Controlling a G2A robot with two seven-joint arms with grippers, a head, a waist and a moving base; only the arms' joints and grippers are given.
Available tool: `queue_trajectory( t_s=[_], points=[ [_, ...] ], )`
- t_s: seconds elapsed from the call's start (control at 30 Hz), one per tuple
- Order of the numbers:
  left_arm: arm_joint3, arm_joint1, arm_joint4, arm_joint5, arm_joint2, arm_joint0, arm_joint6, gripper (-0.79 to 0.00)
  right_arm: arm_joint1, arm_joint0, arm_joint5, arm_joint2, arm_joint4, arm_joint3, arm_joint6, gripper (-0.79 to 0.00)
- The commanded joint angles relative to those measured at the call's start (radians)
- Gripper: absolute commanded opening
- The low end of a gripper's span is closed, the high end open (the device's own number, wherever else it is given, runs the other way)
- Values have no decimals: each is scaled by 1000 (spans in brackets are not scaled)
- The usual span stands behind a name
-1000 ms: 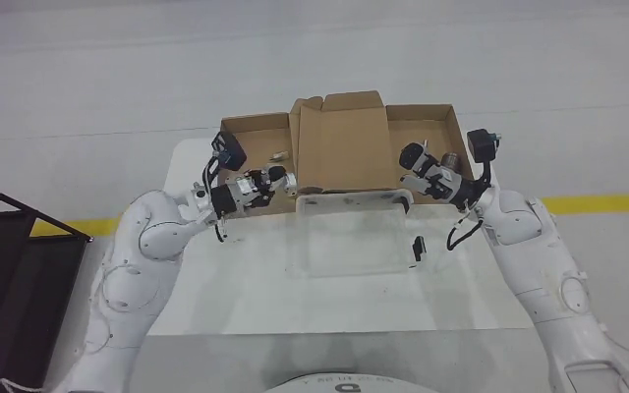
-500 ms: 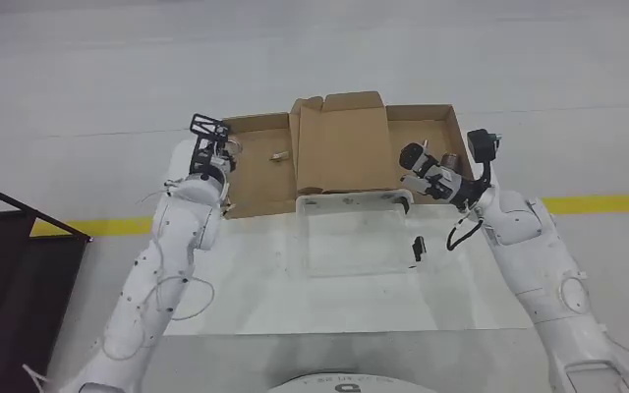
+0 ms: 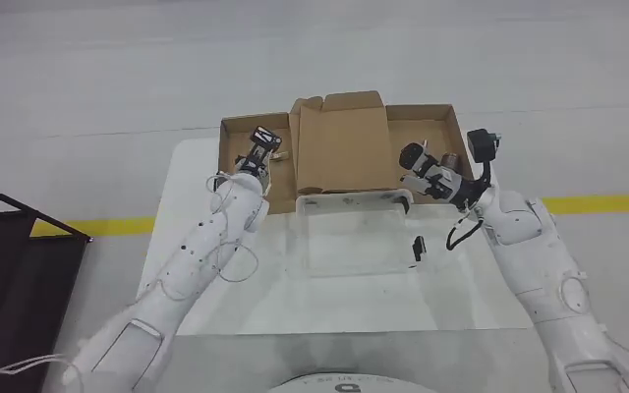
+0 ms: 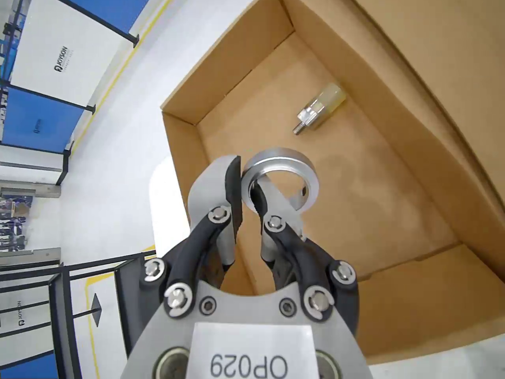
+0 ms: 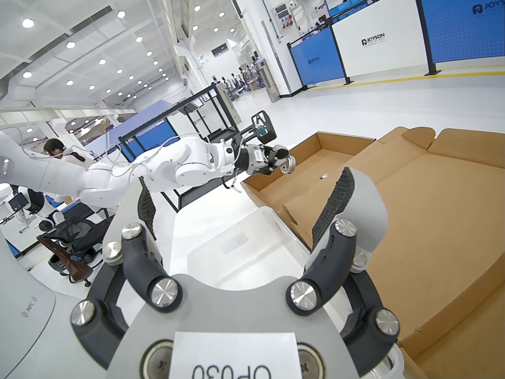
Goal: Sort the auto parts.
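My left gripper [image 4: 246, 185] is shut on the rim of a silver metal ring [image 4: 294, 159], one finger inside the ring and one outside. It holds the ring above the floor of the left cardboard box compartment [image 4: 355, 207]. A small metal stud [image 4: 320, 108] lies on that floor farther in. From above, the left gripper [image 3: 263, 142] hangs over that compartment [image 3: 246, 182]. My right gripper [image 5: 244, 203] stands open and holds nothing, above the right compartment [image 3: 432, 126], next to a brown cylindrical part [image 3: 450, 160]. The right wrist view also catches the left gripper [image 5: 272, 159] with the ring [image 5: 290, 163].
A clear plastic bin [image 3: 354, 236] stands on the white table in front of the box. A small black part [image 3: 418, 248] lies at the bin's right side. The box's middle section [image 3: 339, 138] is covered by a flap. A black rack [image 3: 25, 265] stands off the table's left side.
The left arm swung out past the box's left edge and came back in over the left compartment with the ring. The right arm has kept still.
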Motion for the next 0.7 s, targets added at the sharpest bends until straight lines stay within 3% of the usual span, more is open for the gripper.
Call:
queue_trajectory(
  t_s=[0.0, 0.03, 0.07, 0.1, 0.13, 0.17, 0.43, 0.53, 0.67],
  points=[
    [38, -12, -6, 6, 12, -18, 5, -785, 0, 0, 0, 0, 0, 0, 0, 0],
    [54, -17, -7, 11, 15, -26, 4, -717, 0, 0, 0, 0, 0, 0, 0, 0],
    [65, -22, -8, 15, 19, -32, 5, -536, 0, 0, 0, 0, 0, 0, 0, 0],
    [76, -26, -7, 19, 22, -38, 5, -409, 0, 0, 0, 0, 0, 0, 0, 0],
    [85, -30, -5, 21, 24, -43, 3, -74, 0, 0, 0, 0, 0, 0, 0, 0],
    [93, -34, -1, 22, 27, -47, -1, 0, 0, 0, 0, 0, 0, 0, 0, 0],
    [103, -45, 15, 7, 12, -48, -12, 0, 0, 0, 0, 0, 0, 0, 0, 0],
    [49, -37, -25, -6, -36, -19, 7, 0, 0, 0, 0, 0, 0, 0, 0, 0],
    [-78, -10, -144, -70, -160, 69, 63, 0, 0, 0, 0, 0, 0, 0, 0, 0]
  ],
)
